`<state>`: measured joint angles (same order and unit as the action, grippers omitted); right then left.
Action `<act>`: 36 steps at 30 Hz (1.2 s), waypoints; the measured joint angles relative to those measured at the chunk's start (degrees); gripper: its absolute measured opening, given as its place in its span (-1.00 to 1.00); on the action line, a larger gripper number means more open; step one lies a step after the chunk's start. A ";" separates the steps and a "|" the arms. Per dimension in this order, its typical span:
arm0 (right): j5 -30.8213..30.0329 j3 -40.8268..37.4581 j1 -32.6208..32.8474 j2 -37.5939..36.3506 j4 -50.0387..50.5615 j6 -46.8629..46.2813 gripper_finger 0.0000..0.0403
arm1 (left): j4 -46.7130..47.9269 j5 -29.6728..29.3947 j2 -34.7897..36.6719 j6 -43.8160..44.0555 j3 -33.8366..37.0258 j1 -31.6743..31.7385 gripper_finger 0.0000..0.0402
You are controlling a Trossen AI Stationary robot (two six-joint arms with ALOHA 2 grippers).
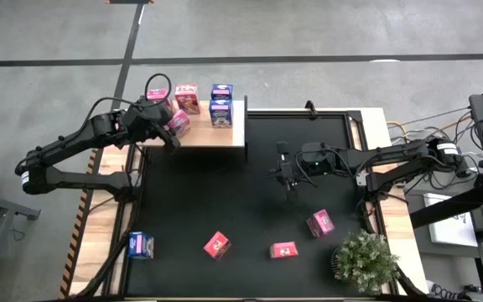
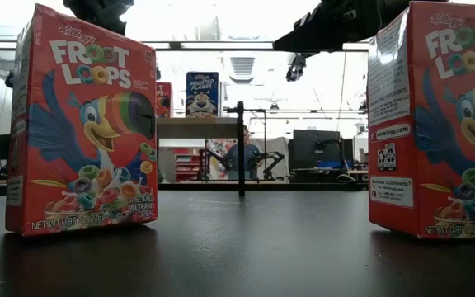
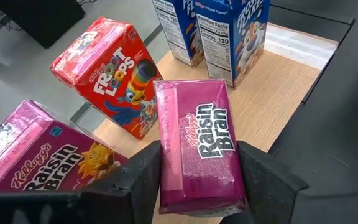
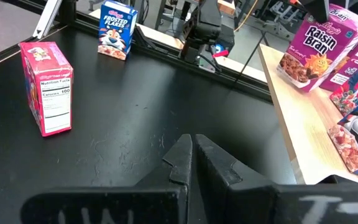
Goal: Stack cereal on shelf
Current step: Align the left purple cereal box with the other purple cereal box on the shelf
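Left wrist view: I have the left gripper point(image 3: 201, 186) over the shelf point(image 3: 284, 87), its fingers point(image 3: 263, 177) flanking a Raisin Bran box point(image 3: 199, 149); whether they pinch it or stand just clear I cannot tell. Beside it on the shelf: a Froot Loops box point(image 3: 114, 74), a second Raisin Bran box point(image 3: 39, 165), two Frosted Flakes boxes point(image 3: 229, 31) toward the far edge. My right gripper point(image 1: 288, 174) waits mid-mat, fingers pressed together, empty. Four boxes lie along the black mat's point(image 1: 250, 210) near edge point(image 1: 216, 245). Risk, as I judge it: the box between the fingers sits close to its neighbours, so a crooked lift could topple them. Hidden: that box's base and its footing.
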<state>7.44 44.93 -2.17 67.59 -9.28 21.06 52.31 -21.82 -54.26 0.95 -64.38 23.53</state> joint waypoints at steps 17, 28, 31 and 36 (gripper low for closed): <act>0.00 0.00 0.02 0.00 0.02 -0.02 -0.94 | 0.62 -3.67 0.04 -3.71 -2.17 -0.06 0.02; 0.00 0.00 0.02 0.00 0.02 -0.02 -0.94 | -2.83 5.09 -0.73 -1.93 -4.25 -7.77 -0.19; 0.00 0.00 0.02 0.00 0.02 -0.04 -0.94 | -3.06 2.43 -2.54 0.22 -3.02 -11.63 -0.36; 0.00 -0.02 0.02 0.00 0.04 -0.04 -0.94 | 0.70 -7.04 -5.98 2.81 -1.11 -15.63 -0.62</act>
<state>7.44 44.91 -2.15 67.59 -9.23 21.02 53.01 -28.86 -60.23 3.75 -65.49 7.90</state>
